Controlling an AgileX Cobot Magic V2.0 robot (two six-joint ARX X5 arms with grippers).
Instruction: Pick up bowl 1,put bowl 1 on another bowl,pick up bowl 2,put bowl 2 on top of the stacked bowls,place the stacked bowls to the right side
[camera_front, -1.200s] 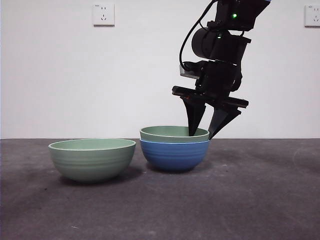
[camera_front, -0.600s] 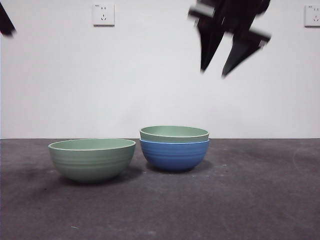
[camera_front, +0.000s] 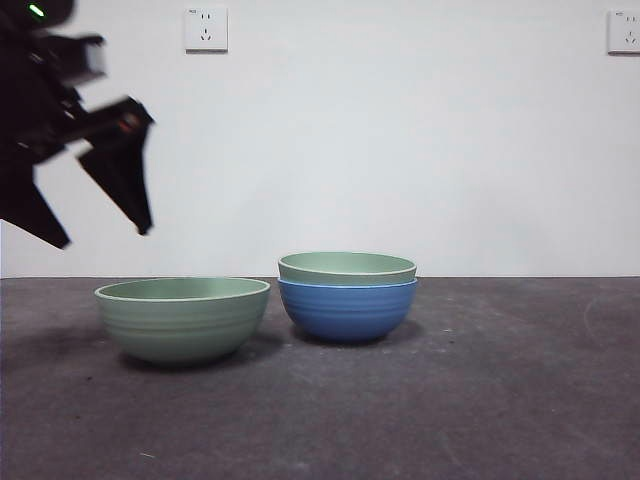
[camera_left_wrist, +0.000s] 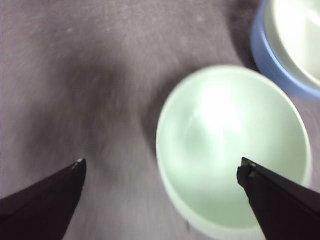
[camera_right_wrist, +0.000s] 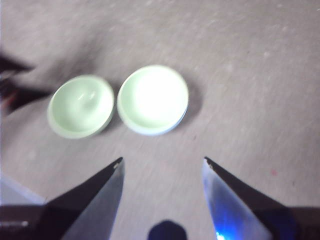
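A pale green bowl (camera_front: 347, 267) sits nested in the blue bowl (camera_front: 347, 310) at the table's middle. A second pale green bowl (camera_front: 183, 317) stands alone to their left, also seen large in the left wrist view (camera_left_wrist: 232, 150). My left gripper (camera_front: 105, 235) hangs open in the air above and left of that lone bowl, holding nothing. The right gripper (camera_right_wrist: 162, 162) is open, high above the table and out of the front view; from there the lone bowl (camera_right_wrist: 80, 106) and the nested green bowl (camera_right_wrist: 152, 99) appear small.
Dark grey table surface (camera_front: 500, 400) stretches right of the stack. White wall behind carries two sockets (camera_front: 206, 29).
The right gripper let go of the green bowl on the blue one, rose and left the front view. My left arm came in from the upper left, descending toward the lone green bowl.
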